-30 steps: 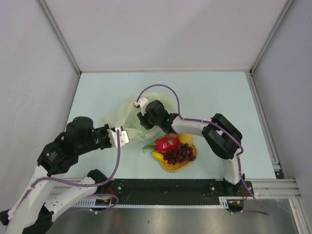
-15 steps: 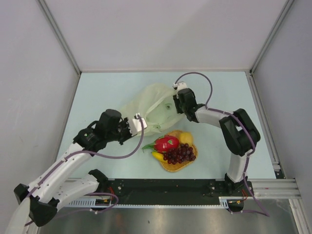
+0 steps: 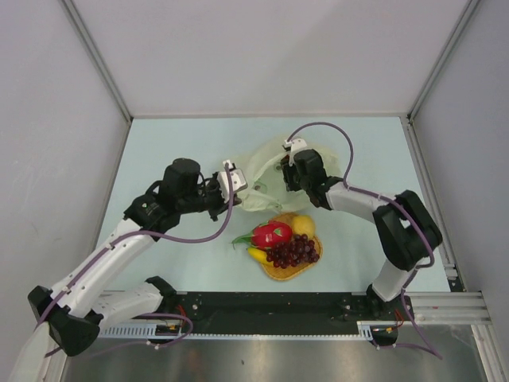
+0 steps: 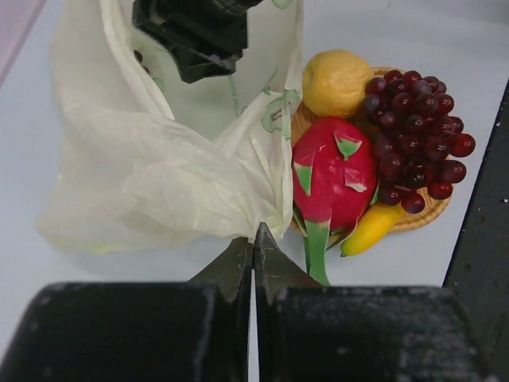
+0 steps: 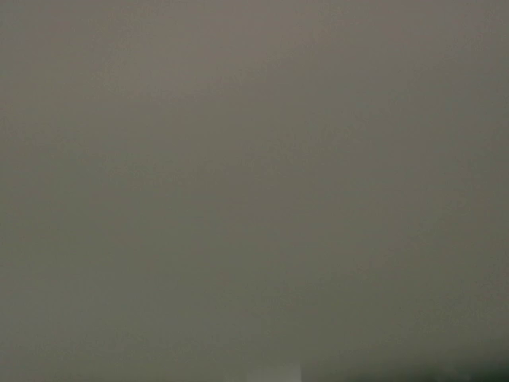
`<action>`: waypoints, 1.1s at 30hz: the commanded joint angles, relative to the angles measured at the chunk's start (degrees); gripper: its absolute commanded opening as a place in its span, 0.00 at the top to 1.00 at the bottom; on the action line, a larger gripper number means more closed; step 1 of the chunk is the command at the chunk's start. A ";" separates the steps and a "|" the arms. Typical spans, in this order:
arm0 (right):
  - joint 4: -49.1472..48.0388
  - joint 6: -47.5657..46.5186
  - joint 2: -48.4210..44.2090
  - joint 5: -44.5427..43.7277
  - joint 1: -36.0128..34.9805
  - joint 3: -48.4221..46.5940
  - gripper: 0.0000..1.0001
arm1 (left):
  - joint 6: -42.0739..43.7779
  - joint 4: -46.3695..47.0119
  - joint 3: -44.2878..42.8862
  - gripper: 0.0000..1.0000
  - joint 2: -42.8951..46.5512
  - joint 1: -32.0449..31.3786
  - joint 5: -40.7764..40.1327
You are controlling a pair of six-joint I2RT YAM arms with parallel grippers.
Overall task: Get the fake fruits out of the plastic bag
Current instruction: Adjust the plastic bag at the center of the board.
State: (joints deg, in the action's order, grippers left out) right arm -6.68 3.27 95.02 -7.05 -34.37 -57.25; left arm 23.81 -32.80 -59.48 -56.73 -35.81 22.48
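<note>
The plastic bag [image 3: 258, 177] [image 4: 143, 175] lies crumpled and pale cream between my two grippers. My left gripper [image 3: 236, 186] [image 4: 253, 239] is shut, its tips pinching the bag's near edge. My right gripper [image 3: 283, 173] [image 4: 195, 44] is at the bag's far side, partly wrapped in plastic; its own camera shows only blank grey. The fake fruits sit outside the bag on a round orange mat [image 3: 286, 274] [image 4: 421, 215]: dragon fruit [image 3: 272, 234] [image 4: 334, 171], lemon [image 3: 302, 224] [image 4: 338, 79], grape bunch [image 3: 296, 251] [image 4: 413, 135] and banana [image 3: 256, 255] [image 4: 372, 227].
The mat with the fruits lies just in front of the bag, near the table's front rail [image 3: 318, 304]. Grey walls close off the table at the left, right and back.
My left gripper moved forward and right with the bag's edge. The right gripper swung out to the right, then moved slightly further right, and the bag bunched up between them.
</note>
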 commanded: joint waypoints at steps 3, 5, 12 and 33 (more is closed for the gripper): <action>-3.16 1.57 7.62 -2.35 4.13 -7.69 0.49 | -0.78 2.83 -2.57 1.00 -1.63 0.39 7.92; -3.69 1.65 8.68 -1.66 4.66 -9.09 0.41 | -1.40 2.82 -2.39 1.00 -1.89 0.39 8.72; -6.25 3.59 14.48 1.07 4.58 -14.80 0.29 | 0.09 1.60 -3.18 1.00 -4.17 0.39 11.88; 18.50 -2.73 -22.92 -2.81 18.74 -0.15 0.35 | 7.74 5.20 -21.11 1.00 -16.13 -3.03 18.38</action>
State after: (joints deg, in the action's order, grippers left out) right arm -0.45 0.60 85.27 -13.45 -12.16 -60.86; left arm 27.66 -29.28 -78.41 -73.73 -36.77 36.60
